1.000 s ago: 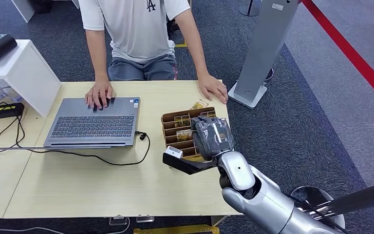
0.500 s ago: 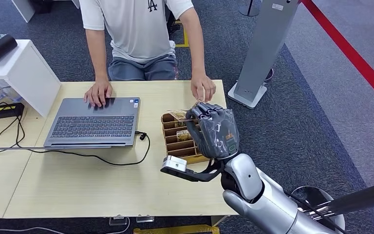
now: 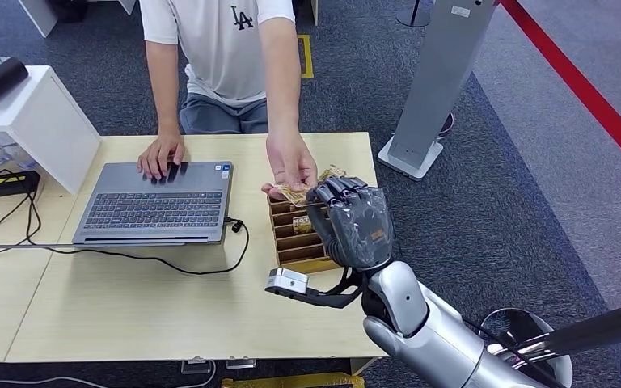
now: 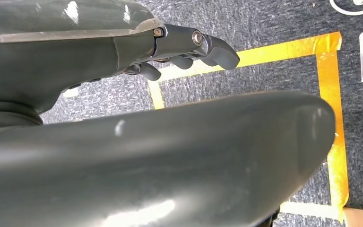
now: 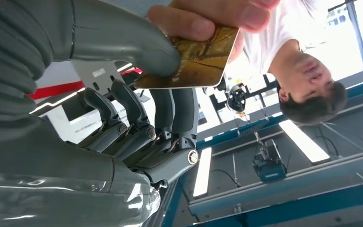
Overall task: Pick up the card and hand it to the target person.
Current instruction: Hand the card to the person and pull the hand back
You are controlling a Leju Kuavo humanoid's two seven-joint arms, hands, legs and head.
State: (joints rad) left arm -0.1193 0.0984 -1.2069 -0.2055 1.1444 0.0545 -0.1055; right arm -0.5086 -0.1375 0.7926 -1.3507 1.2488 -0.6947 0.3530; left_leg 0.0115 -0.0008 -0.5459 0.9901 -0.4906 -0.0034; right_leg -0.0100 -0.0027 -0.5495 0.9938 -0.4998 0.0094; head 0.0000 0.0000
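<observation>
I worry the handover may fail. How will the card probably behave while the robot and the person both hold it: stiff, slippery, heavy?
The card probably stays stiff: it looks flat between the right hand and the person's hand. Its face looks glossy, so it may slip from a light pinch. It is thin, so likely very light.

Gold card betw. robot thumb & person's fingers

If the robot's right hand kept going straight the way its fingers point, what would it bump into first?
Most likely the person's hand. The right hand holds the card up toward it, and the person's fingers already touch the card. Depth is hard to judge, but nothing else seems to lie between them.
</observation>
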